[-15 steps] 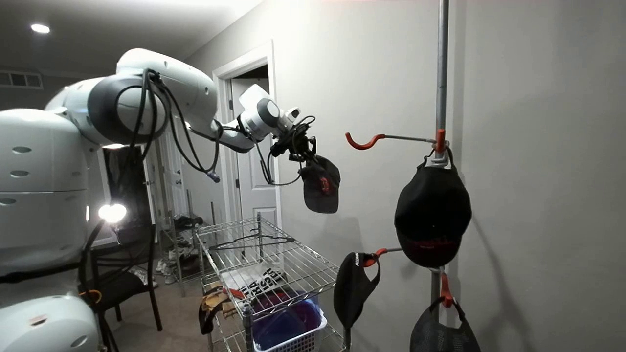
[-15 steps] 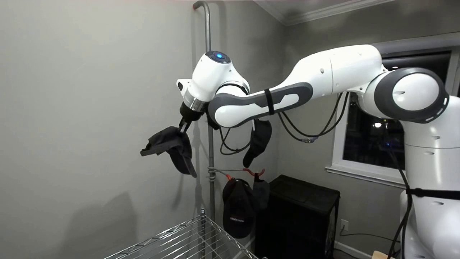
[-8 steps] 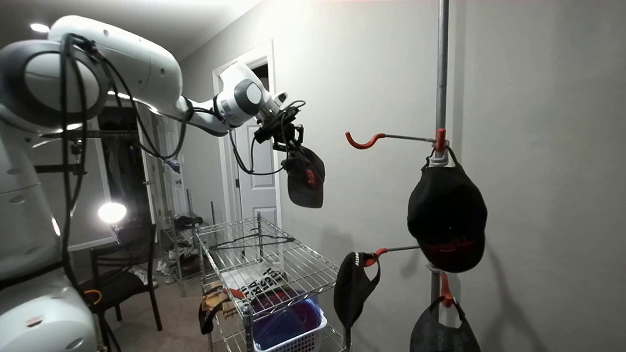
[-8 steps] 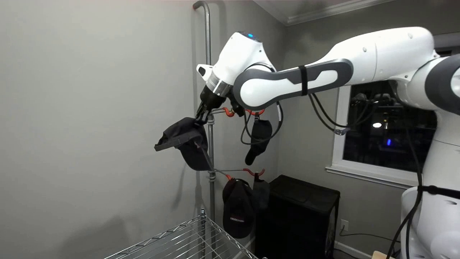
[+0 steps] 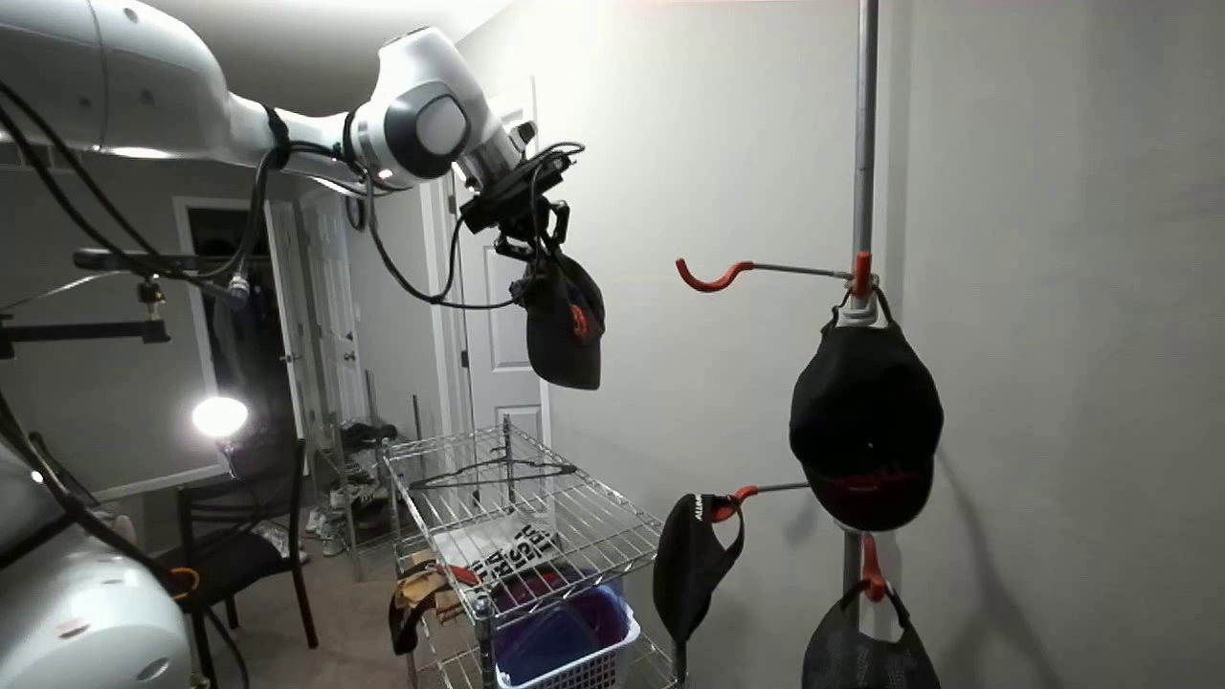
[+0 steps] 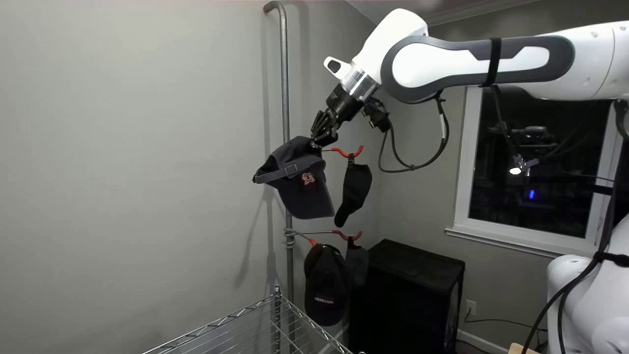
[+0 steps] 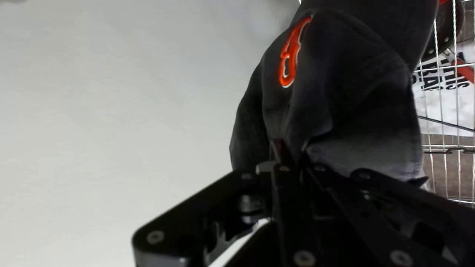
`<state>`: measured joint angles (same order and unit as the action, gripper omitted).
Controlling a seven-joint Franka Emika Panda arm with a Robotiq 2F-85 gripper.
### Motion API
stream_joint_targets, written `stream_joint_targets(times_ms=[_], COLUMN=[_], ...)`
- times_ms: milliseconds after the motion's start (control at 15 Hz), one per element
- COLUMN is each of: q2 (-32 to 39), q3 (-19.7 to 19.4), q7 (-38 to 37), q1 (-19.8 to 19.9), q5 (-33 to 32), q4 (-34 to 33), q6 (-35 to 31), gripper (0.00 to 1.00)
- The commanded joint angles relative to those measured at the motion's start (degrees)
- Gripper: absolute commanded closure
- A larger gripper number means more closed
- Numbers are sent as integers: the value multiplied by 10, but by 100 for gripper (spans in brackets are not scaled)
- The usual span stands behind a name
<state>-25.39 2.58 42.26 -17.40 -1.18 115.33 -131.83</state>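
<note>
Black two-finger gripper (image 6: 317, 141) clenched on dark fabric baseball cap (image 5: 563, 337), mid-frame in exterior view; open air rightward to red-tipped metal hook (image 5: 713, 283). Jaw ends hard to make out; white jointed arm (image 5: 172, 91) cut off upper left.

In an exterior view, a chrome wire shelf (image 5: 485, 627) stands around the middle, a dark hanger (image 5: 507, 463) lying on its top tier. Under that tier I see a white piece with black lettering (image 5: 512, 555) and, lower, a white basket (image 5: 584, 671) with something blue (image 5: 541, 643) inside. To the left sits a dark chair (image 5: 234, 563), a lamp (image 5: 220, 417) glaring beyond it; a white door (image 5: 491, 346) rises farther back. In an exterior view, a black box (image 6: 403, 295) stands left of a dark window (image 6: 550, 211).
</note>
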Motion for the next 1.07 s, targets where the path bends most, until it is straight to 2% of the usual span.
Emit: stream_joint_targets(times_ms=[0,400,667,1000], q2=[-51,-92,-87,-89], q3=[-33,-89,-112,-112], q7=[60,111,79,20], q1=[-6,-1,23,64], q5=[29,76,91,87], q4=[28,28,9,8], q6=[27,77,101,87], gripper=[99,99,99,99])
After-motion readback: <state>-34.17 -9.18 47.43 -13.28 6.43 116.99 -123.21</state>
